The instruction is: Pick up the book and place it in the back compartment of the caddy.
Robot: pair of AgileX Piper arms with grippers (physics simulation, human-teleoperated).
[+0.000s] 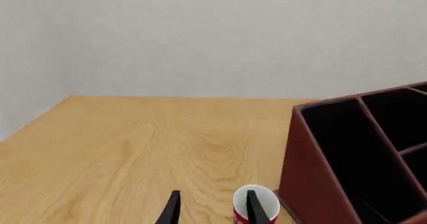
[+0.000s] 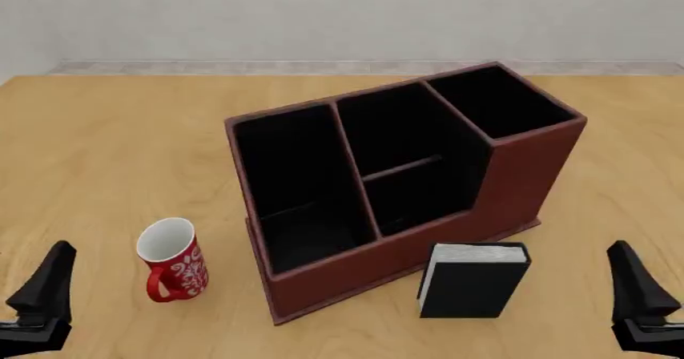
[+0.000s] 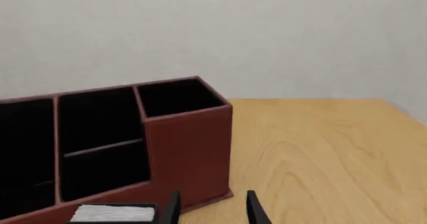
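**Book upright at the caddy's near wall, both arms low and clear**

Nearest us, our left gripper (image 2: 41,295) and right gripper (image 2: 641,299) sit at the desk's (image 2: 96,159) front corners, jaws apart and holding nothing. Just beyond, the book (image 2: 472,280) stands upright, white pages up, against the caddy's (image 2: 524,175) low front wall. The mug (image 2: 171,259) stands left of the caddy, apart from it. Farther in, behind the short divider, we see the back compartment (image 2: 396,131) lined in black.
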